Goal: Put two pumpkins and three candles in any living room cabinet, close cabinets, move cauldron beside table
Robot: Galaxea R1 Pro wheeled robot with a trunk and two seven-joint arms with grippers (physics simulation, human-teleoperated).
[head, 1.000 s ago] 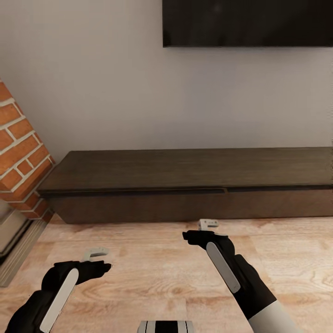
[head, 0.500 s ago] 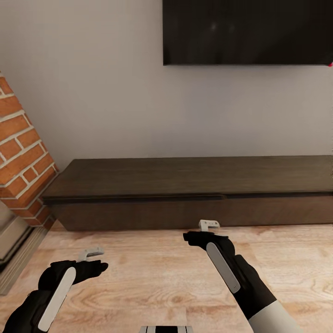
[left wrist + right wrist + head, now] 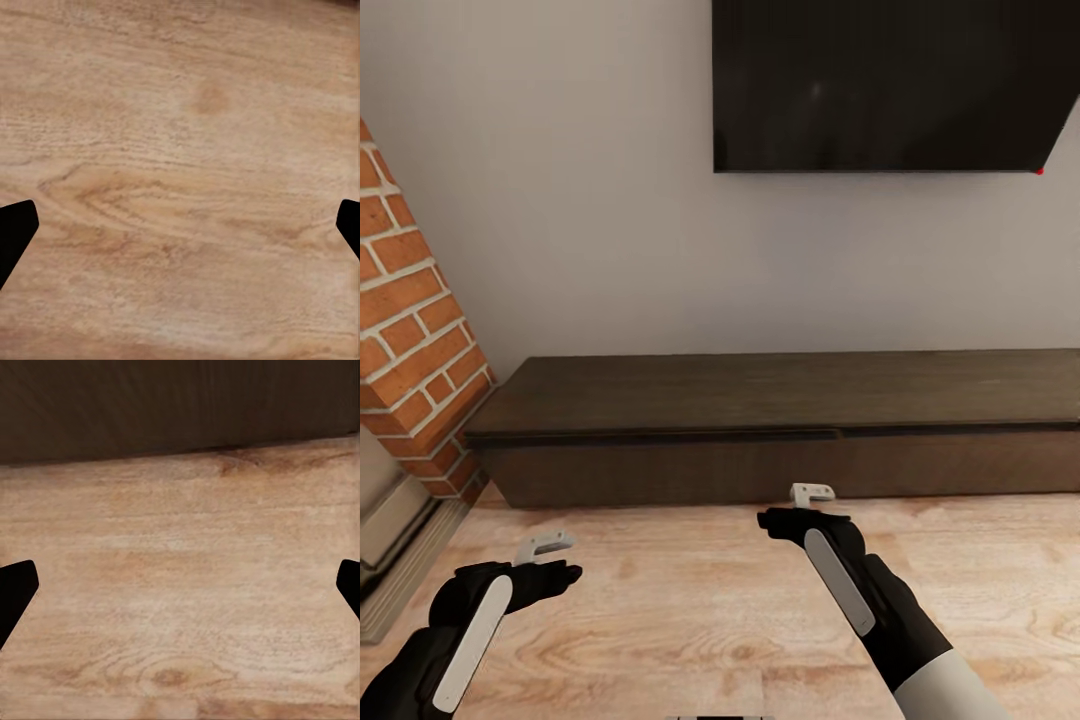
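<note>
My view tilted up; cabinet point(image 3: 780, 425) fronts shut. Left gripper point(image 3: 545, 547), right gripper point(image 3: 812, 493): both spread, empty. Risk: clipping handleless front.

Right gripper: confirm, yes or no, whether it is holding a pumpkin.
No. In the right wrist view the right gripper is open, with bare wooden floor between its fingertips.

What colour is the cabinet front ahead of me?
Dark brown wood, plain and handleless: the cabinet shows best in the head view.
</note>
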